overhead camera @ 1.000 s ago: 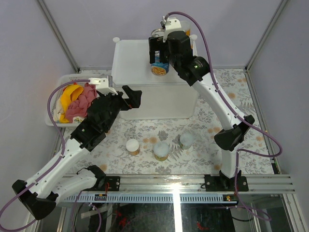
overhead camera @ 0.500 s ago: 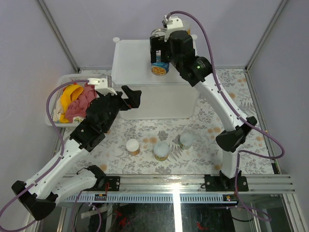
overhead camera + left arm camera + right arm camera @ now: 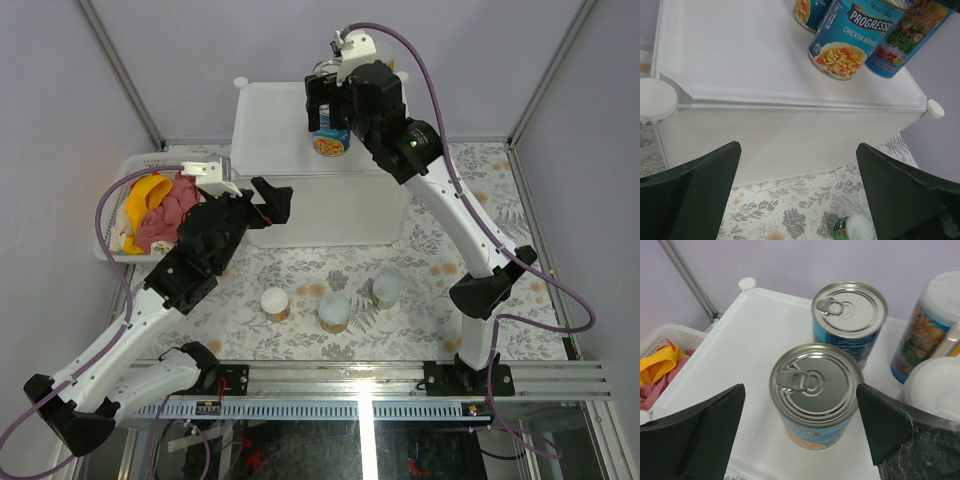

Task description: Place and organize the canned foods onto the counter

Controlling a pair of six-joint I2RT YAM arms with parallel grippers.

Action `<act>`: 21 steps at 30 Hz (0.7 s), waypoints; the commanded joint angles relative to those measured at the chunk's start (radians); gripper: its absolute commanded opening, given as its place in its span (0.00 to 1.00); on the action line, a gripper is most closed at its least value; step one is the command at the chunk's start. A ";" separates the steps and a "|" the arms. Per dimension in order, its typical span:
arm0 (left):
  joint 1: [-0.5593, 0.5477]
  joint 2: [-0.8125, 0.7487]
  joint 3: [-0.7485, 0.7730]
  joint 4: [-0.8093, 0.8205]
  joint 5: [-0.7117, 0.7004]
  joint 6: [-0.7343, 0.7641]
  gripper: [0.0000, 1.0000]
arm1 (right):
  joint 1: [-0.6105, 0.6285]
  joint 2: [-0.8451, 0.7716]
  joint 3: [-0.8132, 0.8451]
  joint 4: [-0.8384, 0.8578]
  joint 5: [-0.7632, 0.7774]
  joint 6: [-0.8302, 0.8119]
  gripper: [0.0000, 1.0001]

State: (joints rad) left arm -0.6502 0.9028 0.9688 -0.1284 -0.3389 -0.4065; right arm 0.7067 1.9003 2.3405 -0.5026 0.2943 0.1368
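Because its fingers stood wide apart with a clear gap on either side, the right claw (image 3: 800, 432) gripped nothing. It hung over a blue-labelled front can (image 3: 816, 385) that stood upright on its own base on the white raised surface (image 3: 735, 355), which I read as a can set down and let go, not one about to be lifted. Just behind it, toward the top of the right wrist view, a second can (image 3: 850, 307) of the same kind stood close but apart. At the right edge two tall canisters (image 3: 920, 335) crowded together, so the group seemed gathered on one side, perhaps to leave room for the rest. The left claw (image 3: 797, 200) was likewise spread open and empty, held low before the near wall of the box, probably kept out of its partner's way. Three small jars (image 3: 334, 311) stood in a loose row on the floral-clothed surface (image 3: 310, 268) at the lower middle of the overhead view, well apart from the box, so I judged the job a little over half done. At the left of that view a mesh basket (image 3: 150, 161) held a yellow cloth and a pink cloth (image 3: 168, 218), neither of them canned goods.
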 commanded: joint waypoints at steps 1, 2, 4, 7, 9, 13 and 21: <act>-0.005 -0.031 -0.001 0.026 -0.011 0.012 1.00 | 0.063 -0.071 0.038 0.057 0.007 -0.060 1.00; -0.005 -0.037 -0.003 0.022 -0.010 0.013 1.00 | 0.078 -0.080 0.033 0.055 0.015 -0.070 1.00; -0.005 -0.050 -0.013 0.017 0.001 0.016 1.00 | 0.110 -0.116 0.003 0.056 0.032 -0.084 0.99; -0.005 -0.070 -0.031 0.010 0.044 0.018 1.00 | 0.154 -0.195 -0.114 0.082 0.056 -0.094 0.99; -0.005 -0.081 -0.040 -0.003 0.069 0.014 1.00 | 0.181 -0.265 -0.199 0.104 0.073 -0.091 0.98; -0.005 -0.112 -0.069 -0.016 0.117 0.011 1.00 | 0.251 -0.392 -0.376 0.123 0.138 -0.076 0.96; -0.005 -0.145 -0.111 -0.036 0.228 0.011 1.00 | 0.349 -0.650 -0.783 0.077 0.293 0.126 0.93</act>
State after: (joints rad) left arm -0.6502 0.7761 0.8814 -0.1616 -0.1917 -0.4065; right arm 1.0241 1.3140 1.6711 -0.4313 0.4763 0.1497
